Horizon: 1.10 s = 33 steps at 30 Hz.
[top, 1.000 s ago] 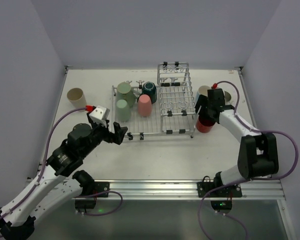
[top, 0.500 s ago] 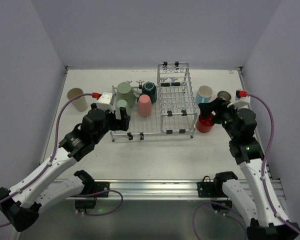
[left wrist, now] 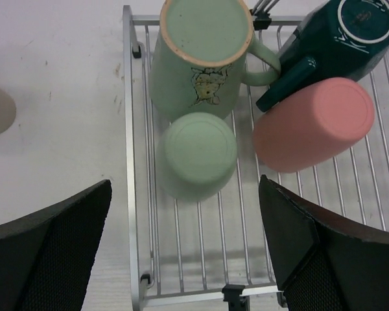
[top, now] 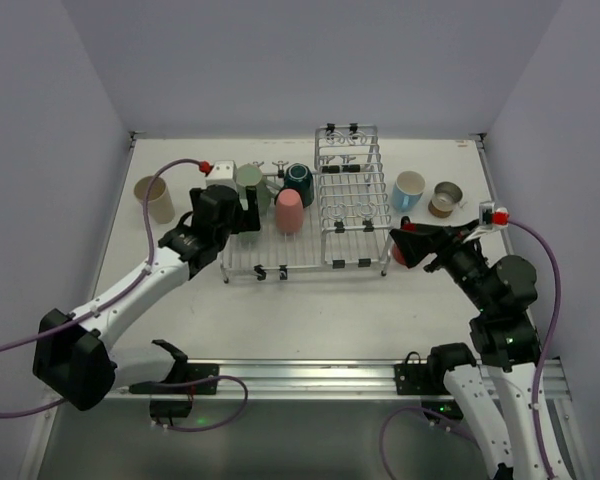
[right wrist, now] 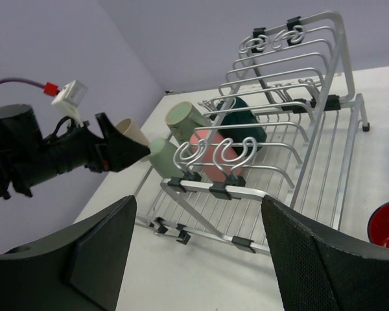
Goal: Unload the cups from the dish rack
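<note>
The dish rack (top: 310, 250) stands mid-table. On its flat grid lie a sage green mug (left wrist: 204, 55), a small sage cup (left wrist: 198, 155), a pink cup (left wrist: 314, 126) and a dark teal mug (left wrist: 334, 42). My left gripper (top: 242, 212) is open and empty. It hovers over the rack's left part, with the small sage cup between and ahead of its fingers (left wrist: 58, 246). My right gripper (top: 405, 243) is open and empty, just right of the rack, above a red cup (right wrist: 388, 227). A beige cup (top: 153, 198), a light blue cup (top: 409, 190) and a silver metal cup (top: 444, 197) stand on the table.
The rack's raised section with upright prongs (top: 347, 180) stands between the grid cups and my right gripper. In the right wrist view the rack (right wrist: 279, 129) fills the middle, with my left gripper (right wrist: 117, 152) beyond it. Walls close the table on three sides.
My left arm has reached a little forward over the rack's left part. My right arm has risen above the red cup and now faces the rack.
</note>
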Each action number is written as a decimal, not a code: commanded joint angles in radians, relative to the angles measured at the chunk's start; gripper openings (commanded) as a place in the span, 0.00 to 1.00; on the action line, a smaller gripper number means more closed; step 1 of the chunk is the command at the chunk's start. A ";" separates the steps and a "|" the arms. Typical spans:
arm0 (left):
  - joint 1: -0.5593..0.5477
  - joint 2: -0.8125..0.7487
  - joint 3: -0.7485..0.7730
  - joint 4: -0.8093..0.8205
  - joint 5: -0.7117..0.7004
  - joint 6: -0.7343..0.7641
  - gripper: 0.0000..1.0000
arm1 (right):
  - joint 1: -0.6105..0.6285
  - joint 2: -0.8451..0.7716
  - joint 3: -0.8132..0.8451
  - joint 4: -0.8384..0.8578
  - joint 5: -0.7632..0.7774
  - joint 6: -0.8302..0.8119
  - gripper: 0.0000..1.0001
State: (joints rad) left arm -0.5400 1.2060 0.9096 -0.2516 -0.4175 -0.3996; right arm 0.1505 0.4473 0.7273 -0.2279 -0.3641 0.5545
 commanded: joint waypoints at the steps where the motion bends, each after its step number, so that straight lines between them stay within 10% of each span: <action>1: 0.015 0.056 0.064 0.118 0.019 0.027 0.97 | 0.001 -0.012 -0.006 -0.004 -0.085 0.005 0.80; 13: 0.040 0.222 0.112 0.152 0.014 0.045 0.84 | 0.001 0.011 0.015 -0.004 -0.182 0.016 0.80; 19: 0.043 0.236 0.100 0.167 0.003 0.054 0.35 | 0.001 0.030 0.008 0.038 -0.222 0.061 0.80; 33: 0.041 -0.377 -0.048 0.300 0.459 -0.110 0.18 | 0.251 0.181 0.061 0.275 -0.248 0.196 0.91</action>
State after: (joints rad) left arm -0.5041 0.8978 0.8745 -0.0681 -0.1448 -0.4278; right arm 0.3096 0.5594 0.7353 -0.0437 -0.6380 0.7235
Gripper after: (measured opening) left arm 0.607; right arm 0.899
